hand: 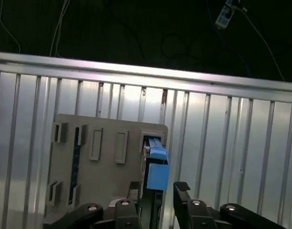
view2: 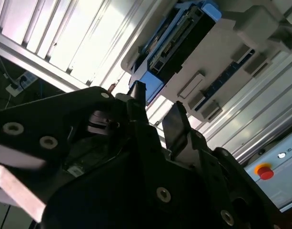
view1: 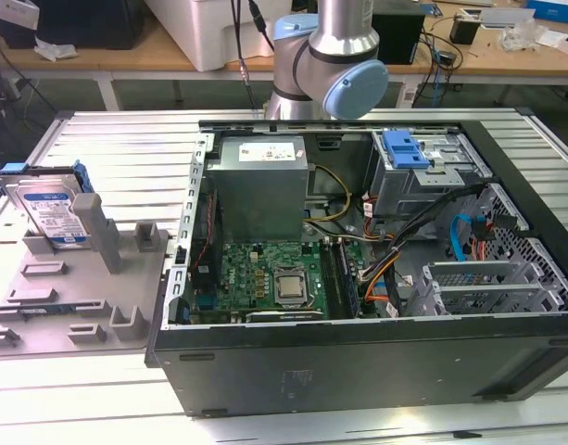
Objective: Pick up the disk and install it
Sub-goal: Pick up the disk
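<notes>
Disk (view1: 54,211) edge-up (claw (view2: 156,102) spread, apart)

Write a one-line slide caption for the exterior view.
Disk stands on edge in its grey fixture beside the open computer case, robot arm behind.

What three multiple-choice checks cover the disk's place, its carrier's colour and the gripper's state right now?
1. The disk sits: A in the drive cage; B upright in the grey holder; C flat on the motherboard.
2. Its carrier is: A red; B blue; C yellow.
3. The gripper is: A open, empty; B shut on the disk; C shut on a cable.
Answers: 1 B, it stands in the holder at the exterior view's left. 2 B, blue frame edges show. 3 A, its jaws stand apart, gripping nothing.
</notes>
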`<state>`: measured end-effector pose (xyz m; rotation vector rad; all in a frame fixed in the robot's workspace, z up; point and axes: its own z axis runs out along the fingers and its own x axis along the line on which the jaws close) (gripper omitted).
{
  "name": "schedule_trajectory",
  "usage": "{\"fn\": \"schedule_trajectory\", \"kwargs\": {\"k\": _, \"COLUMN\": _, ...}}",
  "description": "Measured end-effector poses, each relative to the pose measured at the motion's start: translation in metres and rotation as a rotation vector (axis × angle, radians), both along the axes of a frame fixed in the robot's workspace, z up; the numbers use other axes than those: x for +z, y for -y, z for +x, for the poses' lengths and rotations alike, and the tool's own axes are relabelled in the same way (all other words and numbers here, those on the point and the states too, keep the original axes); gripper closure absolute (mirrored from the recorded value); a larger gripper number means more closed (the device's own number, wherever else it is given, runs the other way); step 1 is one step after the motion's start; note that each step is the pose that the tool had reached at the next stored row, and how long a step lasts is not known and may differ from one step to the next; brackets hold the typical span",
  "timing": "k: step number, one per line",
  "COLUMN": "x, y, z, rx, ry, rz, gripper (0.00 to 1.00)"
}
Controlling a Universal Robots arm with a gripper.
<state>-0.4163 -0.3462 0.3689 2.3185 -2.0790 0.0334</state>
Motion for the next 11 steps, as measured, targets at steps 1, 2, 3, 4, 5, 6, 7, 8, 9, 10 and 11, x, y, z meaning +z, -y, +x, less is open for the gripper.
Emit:
{"fn": "schedule_trajectory", "kwargs": {"k": 1, "x": -0.0002, "y": 0.0000, "z": -0.0002, "rx": -0.003, "ry": 0.0002, "rz": 0.0001, "gripper": 0.53}}
{"fn": "schedule_trajectory", "kwargs": {"k": 2, "x": -0.0003, "y": 0.0000, "z": -0.0003, "rx": -0.005, "ry": 0.0002, "rz": 0.0000, "gripper": 0.46}}
{"fn": "schedule_trajectory", "kwargs": {"k": 3, "x": -0.0003, "y": 0.0000, "z": -0.0003, "rx": -0.011, "ry": 0.0000, "rz": -0.0002, "gripper": 0.46}}
{"fn": "schedule_trajectory", "kwargs": {"k": 4, "x": -0.0005, "y": 0.0000, "z": -0.0003, "rx": -0.025, "ry": 0.0000, "rz": -0.0002, "gripper": 0.40}}
{"fn": "schedule_trajectory", "kwargs": {"k": 5, "x": -0.0008, "y": 0.0000, "z": -0.0003, "rx": -0.035, "ry": 0.0002, "rz": -0.0001, "gripper": 0.40}}
{"fn": "schedule_trajectory", "kwargs": {"k": 6, "x": -0.0010, "y": 0.0000, "z": -0.0003, "rx": -0.046, "ry": 0.0002, "rz": -0.0001, "gripper": 0.40}}
{"fn": "schedule_trajectory", "kwargs": {"k": 7, "x": -0.0013, "y": -0.0001, "z": -0.0004, "rx": -0.066, "ry": 0.0003, "rz": -0.0001, "gripper": 0.40}}
{"fn": "schedule_trajectory", "kwargs": {"k": 8, "x": -0.0015, "y": -0.0001, "z": -0.0003, "rx": -0.081, "ry": 0.0003, "rz": -0.0001, "gripper": 0.40}}
{"fn": "schedule_trajectory", "kwargs": {"k": 9, "x": -0.0019, "y": 0.0000, "z": -0.0003, "rx": -0.099, "ry": 0.0003, "rz": 0.0000, "gripper": 0.40}}
{"fn": "schedule_trajectory", "kwargs": {"k": 10, "x": -0.0021, "y": 0.0000, "z": -0.0003, "rx": -0.114, "ry": 0.0003, "rz": -0.0001, "gripper": 0.40}}
{"fn": "schedule_trajectory", "kwargs": {"k": 11, "x": -0.0024, "y": 0.0000, "z": -0.0003, "rx": -0.129, "ry": 0.0004, "rz": 0.0000, "gripper": 0.40}}
